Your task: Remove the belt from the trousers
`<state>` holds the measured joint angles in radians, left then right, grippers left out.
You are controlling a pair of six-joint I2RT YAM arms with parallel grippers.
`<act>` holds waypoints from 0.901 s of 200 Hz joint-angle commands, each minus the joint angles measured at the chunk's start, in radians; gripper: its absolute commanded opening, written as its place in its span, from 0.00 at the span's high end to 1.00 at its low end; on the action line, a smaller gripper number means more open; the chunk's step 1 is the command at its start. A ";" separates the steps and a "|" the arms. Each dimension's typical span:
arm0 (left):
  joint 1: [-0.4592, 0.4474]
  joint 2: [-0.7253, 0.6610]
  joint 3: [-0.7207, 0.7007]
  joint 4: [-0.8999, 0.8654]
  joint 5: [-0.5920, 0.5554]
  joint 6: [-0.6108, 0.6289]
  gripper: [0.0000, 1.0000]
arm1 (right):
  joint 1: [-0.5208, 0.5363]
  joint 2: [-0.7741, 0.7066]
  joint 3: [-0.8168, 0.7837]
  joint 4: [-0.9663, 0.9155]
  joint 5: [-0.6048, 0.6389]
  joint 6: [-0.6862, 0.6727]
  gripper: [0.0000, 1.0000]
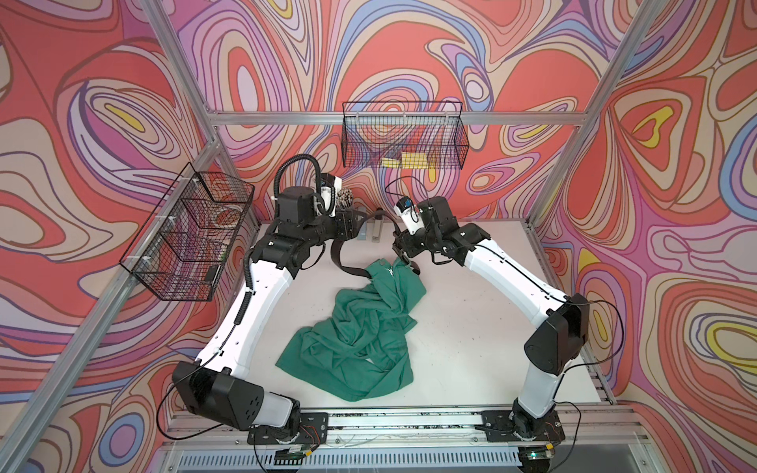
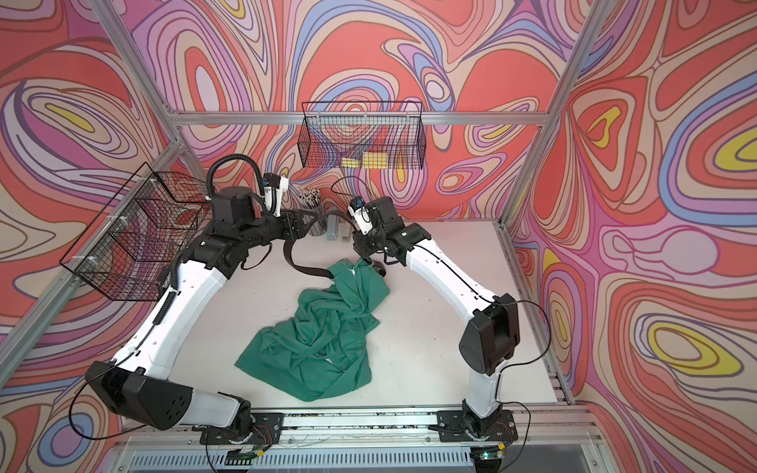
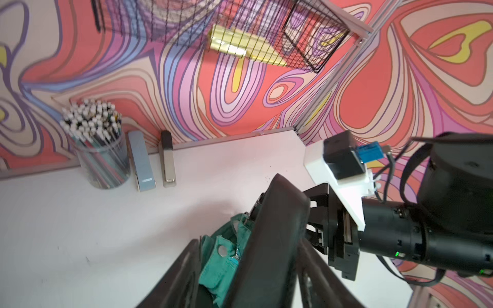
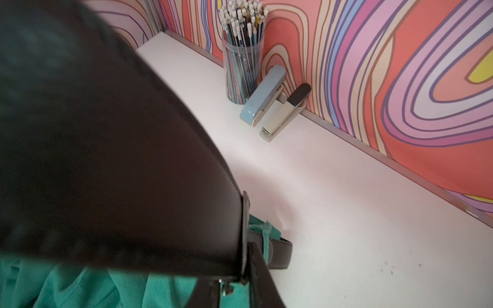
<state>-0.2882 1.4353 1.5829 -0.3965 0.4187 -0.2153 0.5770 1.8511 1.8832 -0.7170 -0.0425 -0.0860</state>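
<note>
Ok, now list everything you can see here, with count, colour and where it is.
trousers: one, teal-green, crumpled mid-table
belt: one, black, looping up from the waistband
wire baskets: two, black, back wall and side wall
yellow pads: two, yellow, in the back-wall basket
pencil cup: one, clear, table's back edge
staplers: two, pale blue and beige-black, beside the cup
table: one, white, under everything
arms: two, white and black, flanking the trousers
left tool: one, black, open, at the belt
right tool: one, black, at the waistband, grip hidden
</note>
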 commanded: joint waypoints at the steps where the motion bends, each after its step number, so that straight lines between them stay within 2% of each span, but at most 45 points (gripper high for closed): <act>1: -0.047 0.000 0.013 0.062 -0.009 0.244 0.33 | 0.001 0.044 0.090 -0.216 0.024 -0.069 1.00; 36: -0.084 0.011 0.011 0.084 0.015 0.474 0.29 | 0.001 0.075 0.180 -0.296 0.000 -0.109 1.00; 56: -0.086 0.019 0.021 0.105 0.035 0.547 0.27 | 0.002 0.082 0.217 -0.333 -0.014 -0.122 1.00; 93: -0.105 0.090 0.118 0.014 0.083 0.679 0.25 | 0.001 0.080 0.259 -0.361 -0.043 -0.134 1.00; 140: -0.145 0.175 0.188 -0.070 0.104 0.742 0.24 | 0.001 0.094 0.292 -0.369 -0.055 -0.129 1.00; 180: -0.158 0.179 0.141 -0.104 0.091 0.753 0.24 | -0.013 0.098 0.297 -0.368 -0.083 -0.106 1.00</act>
<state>-0.4442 1.6115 1.7447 -0.4480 0.4976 0.4942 0.5770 1.9396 2.1498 -1.0710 -0.0906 -0.2092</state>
